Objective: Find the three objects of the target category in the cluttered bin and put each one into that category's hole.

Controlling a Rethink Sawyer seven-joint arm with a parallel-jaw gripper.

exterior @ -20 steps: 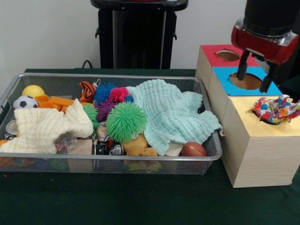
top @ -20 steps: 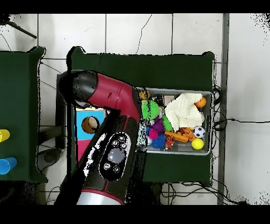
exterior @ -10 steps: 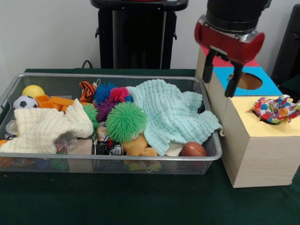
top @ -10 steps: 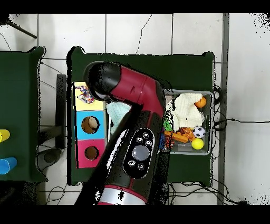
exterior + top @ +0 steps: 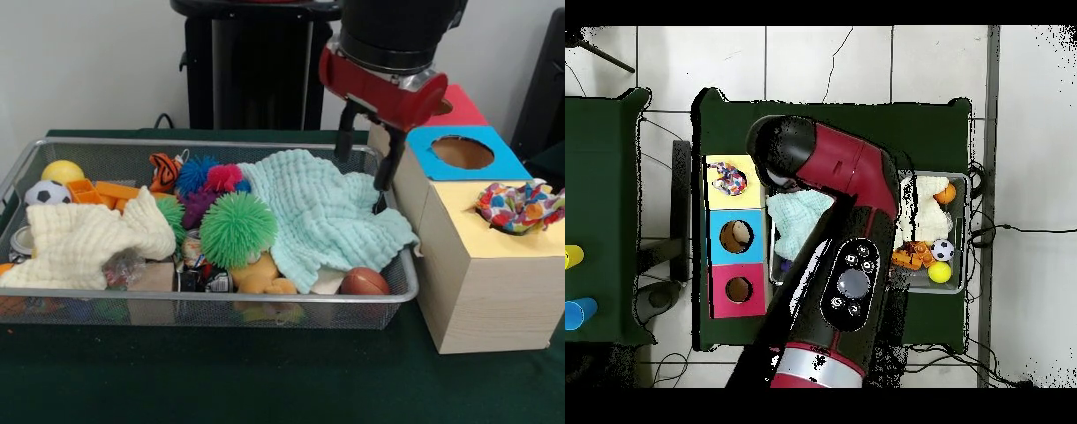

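Jaws (image 5: 365, 158) spread wide, empty, hanging over the right end of the wire bin (image 5: 212, 305). Mint cloth (image 5: 322, 216) lies directly below them, brown ball (image 5: 364, 282) lower and nearer the bin's front rim. Green spiky ball (image 5: 237, 229) sits left of the jaws, cream cloth (image 5: 84, 243) further left. Sorting box (image 5: 481, 265) is just right of the jaws; its blue hole (image 5: 462, 152) is empty, yellow hole holds a colourful cloth (image 5: 519, 206).
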